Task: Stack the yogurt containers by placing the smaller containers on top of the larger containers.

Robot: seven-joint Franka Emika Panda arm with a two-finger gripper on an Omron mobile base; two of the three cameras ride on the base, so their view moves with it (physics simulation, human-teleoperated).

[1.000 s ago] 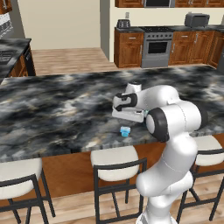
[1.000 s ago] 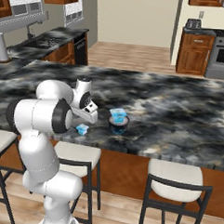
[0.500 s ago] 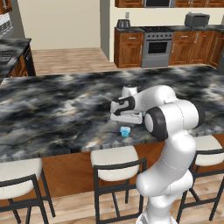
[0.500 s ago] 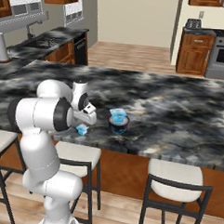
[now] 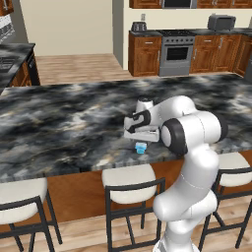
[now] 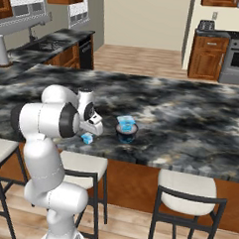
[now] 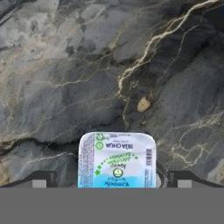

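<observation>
The claw hangs released, its fingertips spread either side of the tiny cup directly below it on the marble worktop. Beyond, to its right, the bigger cup sits atop the dark-rimmed tub.

Desk: two light-blue cups — tiny one, bigger one — and one dark-rimmed tub. Three stools counted along the near side.
</observation>
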